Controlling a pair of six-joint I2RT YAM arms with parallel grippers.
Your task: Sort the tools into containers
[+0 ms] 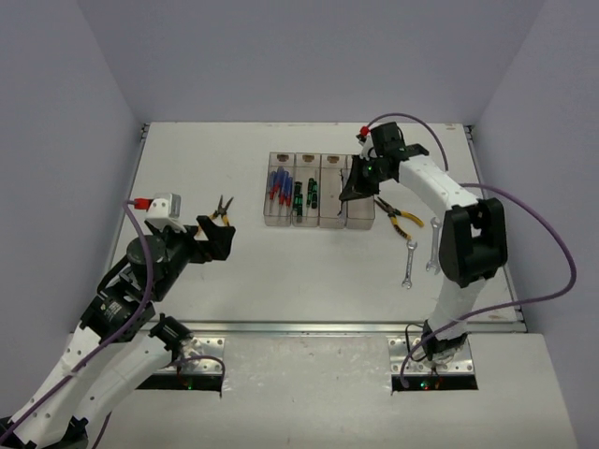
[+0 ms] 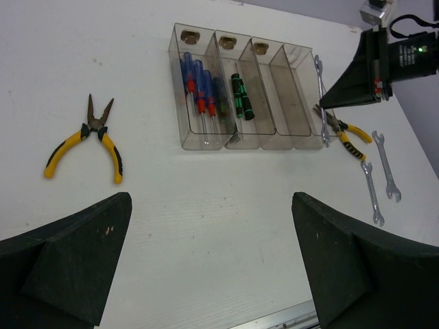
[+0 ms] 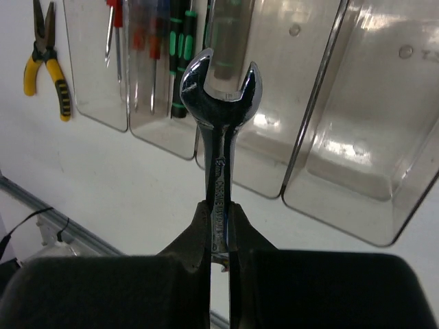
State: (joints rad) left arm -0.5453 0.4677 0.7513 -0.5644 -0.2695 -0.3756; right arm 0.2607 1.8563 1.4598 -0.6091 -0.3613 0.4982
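Right claw (image 3: 218, 214) — glossy wrench (image 3: 219, 154) (open-ended)

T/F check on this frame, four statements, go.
1. The right claw grips a silver wrench. True.
2. The left claw is shut on the pliers. False: it is open and empty; those pliers lie on the table.
3. The blue-handled screwdrivers sit in the leftmost bin. True.
4. The rightmost bin holds two wrenches. False: it looks empty; two wrenches lie on the table.
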